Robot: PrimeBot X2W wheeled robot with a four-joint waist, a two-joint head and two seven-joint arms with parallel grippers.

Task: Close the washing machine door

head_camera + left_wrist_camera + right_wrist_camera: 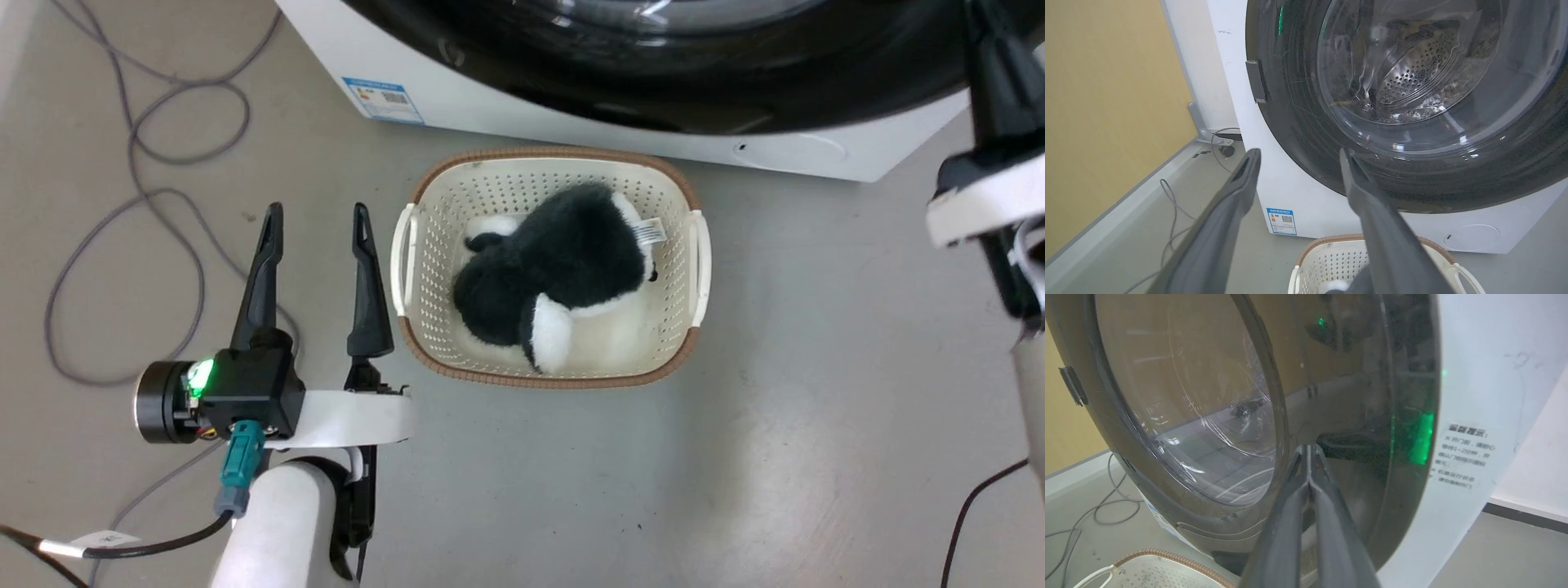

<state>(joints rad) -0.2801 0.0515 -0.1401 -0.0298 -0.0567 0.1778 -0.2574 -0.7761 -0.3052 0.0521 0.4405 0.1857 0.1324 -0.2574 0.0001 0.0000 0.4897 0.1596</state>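
My left claw (317, 211) spread wide and empty at lower left, my right claw (1309, 446) pressed together on nothing, tips by the door (1188, 396), big and black across the top, basket (555, 153) below.

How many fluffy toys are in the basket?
1. One black-and-white plush toy lies in the cream basket in front of the washing machine; a smaller one underneath could be hidden.
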